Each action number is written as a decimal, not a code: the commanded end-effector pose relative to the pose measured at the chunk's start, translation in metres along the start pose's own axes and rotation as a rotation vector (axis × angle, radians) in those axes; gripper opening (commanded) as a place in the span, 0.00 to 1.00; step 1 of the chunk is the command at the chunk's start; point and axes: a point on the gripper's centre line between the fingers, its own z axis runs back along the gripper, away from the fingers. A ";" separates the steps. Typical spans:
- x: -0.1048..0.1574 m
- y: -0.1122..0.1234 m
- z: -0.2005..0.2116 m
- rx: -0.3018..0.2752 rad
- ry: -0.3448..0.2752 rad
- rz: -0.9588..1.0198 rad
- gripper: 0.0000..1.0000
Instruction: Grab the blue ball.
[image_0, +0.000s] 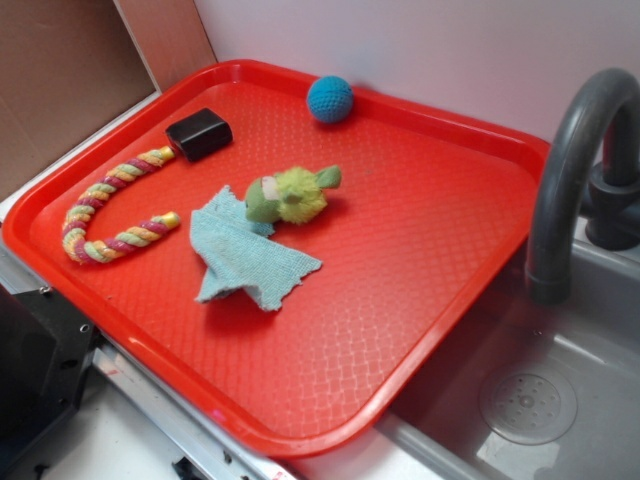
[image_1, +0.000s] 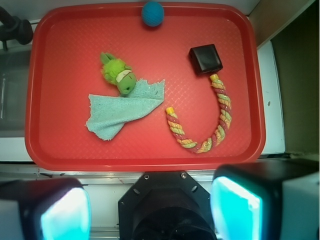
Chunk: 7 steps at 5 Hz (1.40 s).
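Blue ball (image_0: 330, 99) sits unobstructed at tray (image_0: 440, 300) edge; tool (image_1: 150, 210) spread wide.

Lighting is bright and even in both views. On the red tray (image_0: 420, 300), objects cast short, soft shadows; the blue ball (image_0: 330, 99) shades the tray rim beside it. The exterior view is slightly soft. In the wrist view, the tool (image_1: 150, 207) is out of focus, its fingers (image_1: 235, 210) glowing overexposed cyan.
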 end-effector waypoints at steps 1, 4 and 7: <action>0.000 0.000 0.000 0.000 0.000 0.000 1.00; 0.057 -0.003 -0.058 0.070 -0.130 0.267 1.00; 0.109 -0.005 -0.110 0.087 -0.345 0.225 1.00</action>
